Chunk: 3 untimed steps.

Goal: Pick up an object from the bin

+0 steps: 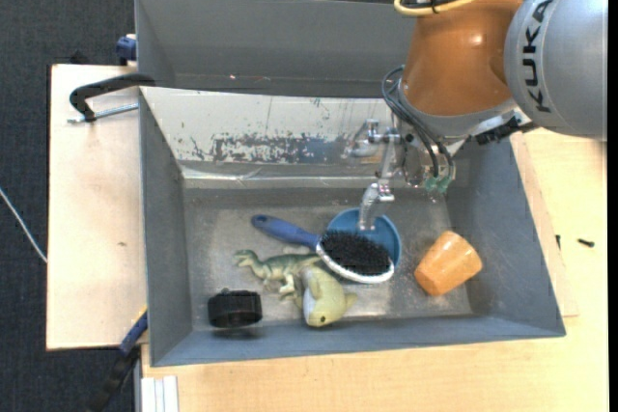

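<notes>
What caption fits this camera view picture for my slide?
Robot tool hovering over a blue hairbrush beside a green toy dinosaur and orange cup.

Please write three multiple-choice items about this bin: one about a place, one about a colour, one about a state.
1. What lies nearest the bin front left corner?
A. orange cup
B. black round piece
C. blue brush

2. What colour is the cup at the right?
A. orange
B. green
C. white

3. How does the brush lie?
A. bristles down
B. bristles up
C. standing on its handle

Answers: 1 B, the black piece sits by that corner; 2 A, the cup is plainly orange; 3 B, its black bristles face the camera.
</notes>
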Available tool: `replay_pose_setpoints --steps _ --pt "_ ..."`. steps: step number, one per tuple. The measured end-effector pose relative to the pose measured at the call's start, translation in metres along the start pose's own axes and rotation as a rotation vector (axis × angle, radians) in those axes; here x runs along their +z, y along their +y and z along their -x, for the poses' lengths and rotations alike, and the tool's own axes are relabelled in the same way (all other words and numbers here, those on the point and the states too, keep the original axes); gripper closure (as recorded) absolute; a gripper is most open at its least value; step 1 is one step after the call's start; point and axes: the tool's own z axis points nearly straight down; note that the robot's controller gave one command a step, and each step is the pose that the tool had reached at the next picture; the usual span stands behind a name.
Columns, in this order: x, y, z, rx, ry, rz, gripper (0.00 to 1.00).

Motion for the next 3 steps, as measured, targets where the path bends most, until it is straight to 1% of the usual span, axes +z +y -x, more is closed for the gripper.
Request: replay_pose_setpoints --steps 1,2,3 --pt "0.108 -0.024 -0.039 0.196 0.011 0.003 0.0" --pt "0.103 -0.021 -0.035 0.193 -0.001 0.007 1.0" --pt "-0.04 -0.002 -0.049 -0.135 -0.009 -0.001 1.0"
